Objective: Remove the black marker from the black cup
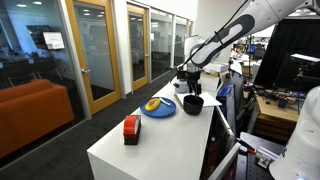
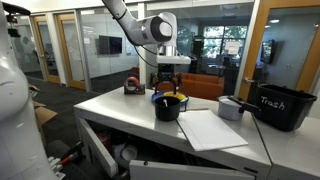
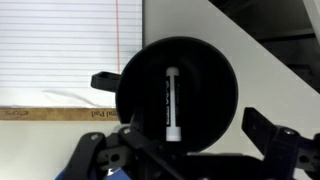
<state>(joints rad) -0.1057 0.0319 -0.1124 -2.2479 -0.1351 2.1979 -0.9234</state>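
The black cup [image 3: 205, 75] fills the middle of the wrist view, with its handle on the left. The black marker [image 3: 172, 105] leans inside it, its pale end toward the lower edge. My gripper [image 3: 185, 150] is open and empty, straight above the cup, with one finger at each side of the lower rim. In both exterior views the gripper [image 1: 188, 82] [image 2: 167, 80] hovers just over the cup [image 1: 192, 103] [image 2: 167, 108]. The marker is hidden in both.
A blue plate [image 1: 160, 110] with a yellow item sits beside the cup. A lined notepad [image 2: 210, 128] [image 3: 60, 55] lies next to it. A grey cup [image 2: 231, 107] and a black trash bin [image 2: 280, 106] stand beyond. A red-and-black object [image 1: 131, 128] sits near the table end.
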